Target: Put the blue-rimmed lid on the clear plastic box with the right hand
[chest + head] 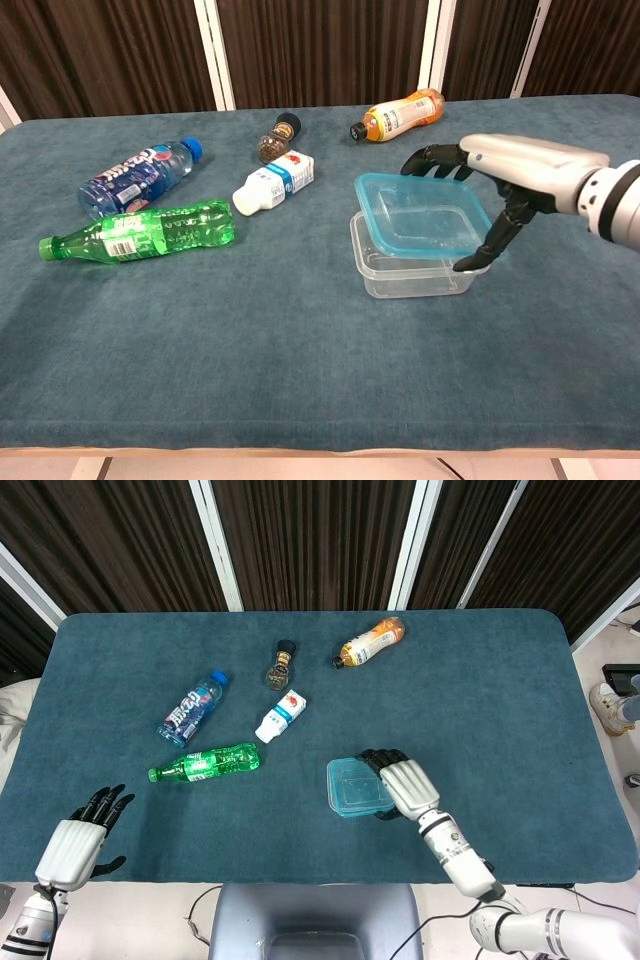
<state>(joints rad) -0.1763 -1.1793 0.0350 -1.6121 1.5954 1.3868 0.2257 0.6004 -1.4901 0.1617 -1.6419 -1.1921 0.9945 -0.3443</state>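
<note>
The translucent blue-rimmed square lid [420, 213] sits over the clear plastic rectangular box [417, 271], roughly lined up with its opening in the head view; in the chest view the lid looks slightly tilted and a gap shows above the box's front rim, so it is not yet seated. The right hand [498, 177] grips the lid at its right edge, fingers over the far side and thumb under the near side. Box and lid are near the table's middle, right of centre. Judgement: carrying and aligning are largely done; lowering, pressing flat and letting go remain. Further out on the blue cloth table [500, 680]: a small white carton [281, 716], a green plastic bottle [205, 763], a blue-capped water bottle [191, 709], a dark small jar [282, 665] and an orange bottle [370, 642] toward the back edge. The left hand [78, 837] rests at the front left corner, holding nothing, fingers spread.
</note>
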